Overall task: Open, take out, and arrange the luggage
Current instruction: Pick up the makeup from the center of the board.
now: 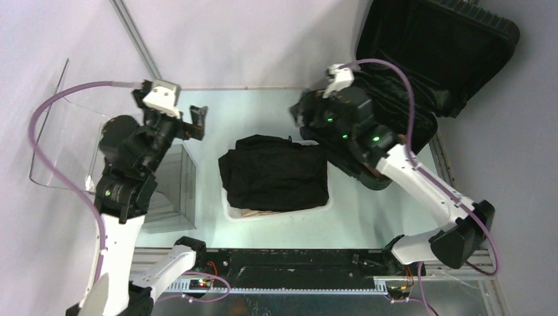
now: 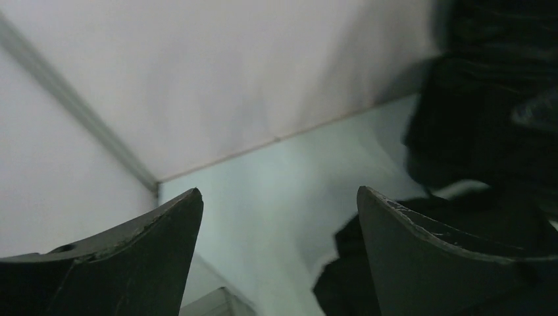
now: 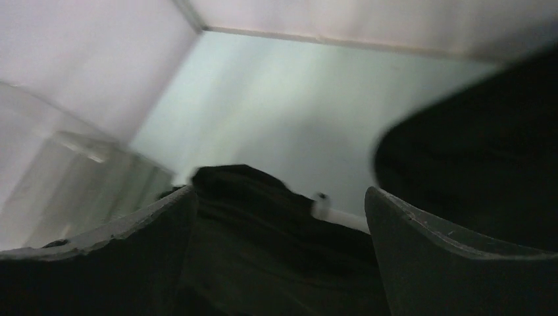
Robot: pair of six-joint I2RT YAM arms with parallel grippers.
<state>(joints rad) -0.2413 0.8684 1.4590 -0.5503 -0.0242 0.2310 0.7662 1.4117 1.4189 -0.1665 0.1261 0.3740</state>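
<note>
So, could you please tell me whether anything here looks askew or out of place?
The black folded garment sits in the white plastic basket, covering part of its left rim. The large black hard-shell suitcase lies open at a slant.

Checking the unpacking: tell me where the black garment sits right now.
In the top view the black garment lies in the white basket at mid-table, just left of the open luggage.

Open luggage (image 1: 434, 52) far right, black garment (image 1: 273, 172) in basket (image 1: 228, 209)
</note>
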